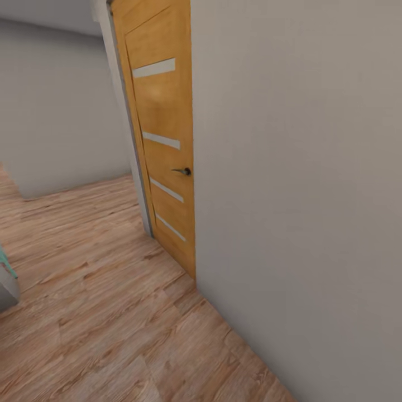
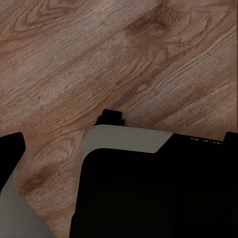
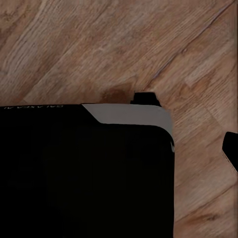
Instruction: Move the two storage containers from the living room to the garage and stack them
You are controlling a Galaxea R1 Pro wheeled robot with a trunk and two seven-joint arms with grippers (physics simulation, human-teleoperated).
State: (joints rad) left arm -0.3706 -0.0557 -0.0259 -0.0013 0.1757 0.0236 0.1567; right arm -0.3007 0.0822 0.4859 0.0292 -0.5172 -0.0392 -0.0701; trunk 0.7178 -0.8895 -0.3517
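A pale grey wall (image 1: pixel 301 195) takes up the right of the head view, very near the robot. Beside it, further off, stands an orange wooden door (image 1: pixel 162 139) with frosted strips and a dark handle (image 1: pixel 182 171). Light wood plank floor (image 1: pixel 100 290) spreads to the left, where a teal-and-grey edge of furniture (image 1: pixel 6 279) shows. Both wrist views look down on the robot's dark base (image 2: pixel 153 193) over planks. No storage container is visible, and whether either gripper is open or closed cannot be told. The likely risk: turning here scrapes the base against the wall corner or door.
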